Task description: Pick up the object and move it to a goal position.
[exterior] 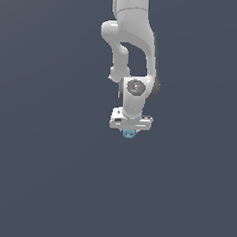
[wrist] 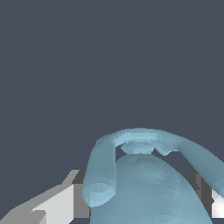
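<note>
The light-blue, slightly translucent rounded object (wrist: pixel 144 188) fills the space closest to the wrist camera: a domed body with a small knob on its crown and a curved tube-like loop arching over it, one blunt end of the loop coming down beside the dome. On either flank of the dome sit the white and dark-grey fingers (wrist: pixel 65 203) of the pincer (wrist: pixel 142 199), one on each side, pressed close against the blue body with no gap to be seen, so the pincer is clenched on the object.

In the exterior view the white robot arm (exterior: pixel 135 48) hangs down from the twelve o'clock edge of the picture, bending through its elbow and ending in a wrist with a round grey joint cap. Below that is the wide, flat pincer (exterior: pixel 130 133) body, and the light-blue lump (exterior: pixel 129 134) peeps out directly under it at six o'clock, appearing tiny against the white hardware. The arm reaches down to just below the picture's centre, where the object sits, slightly toward three o'clock. All around is an even dark blue-grey backdrop (exterior: pixel 46 176) without visible edges, shadows or markings, so whether the object touches any surface cannot be told.
</note>
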`<move>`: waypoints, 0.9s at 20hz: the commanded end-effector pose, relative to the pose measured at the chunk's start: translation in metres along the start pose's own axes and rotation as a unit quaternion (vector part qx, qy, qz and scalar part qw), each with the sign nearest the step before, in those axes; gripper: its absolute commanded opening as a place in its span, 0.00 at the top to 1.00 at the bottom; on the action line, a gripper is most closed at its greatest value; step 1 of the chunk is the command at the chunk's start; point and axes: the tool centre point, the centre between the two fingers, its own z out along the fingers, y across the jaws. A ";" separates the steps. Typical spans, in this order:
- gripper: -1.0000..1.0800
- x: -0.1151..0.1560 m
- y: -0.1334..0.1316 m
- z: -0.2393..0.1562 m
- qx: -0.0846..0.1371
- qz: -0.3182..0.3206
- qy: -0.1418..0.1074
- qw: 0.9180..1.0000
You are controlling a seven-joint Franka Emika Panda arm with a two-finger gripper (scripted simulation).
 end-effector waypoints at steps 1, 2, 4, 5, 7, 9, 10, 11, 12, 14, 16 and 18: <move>1.00 0.004 -0.007 -0.007 0.000 0.000 0.000 1.000; 1.00 0.006 -0.011 -0.010 0.000 0.000 0.000 1.000; 1.00 0.011 -0.020 -0.019 0.000 0.000 0.000 1.000; 1.00 0.014 -0.025 -0.023 0.000 0.000 0.000 1.000; 1.00 0.021 -0.036 -0.034 0.000 0.000 0.000 1.000; 1.00 0.028 -0.048 -0.045 0.000 0.000 0.000 1.000; 1.00 0.032 -0.054 -0.051 0.000 0.000 0.000 1.000; 1.00 0.035 -0.060 -0.057 0.000 0.000 0.000 1.000; 1.00 0.040 -0.067 -0.064 0.000 0.000 0.000 1.000; 1.00 0.048 -0.081 -0.077 0.000 0.000 0.000 1.000; 1.00 0.056 -0.095 -0.090 0.000 0.000 0.000 1.000; 1.00 0.065 -0.108 -0.102 0.000 0.000 0.000 1.000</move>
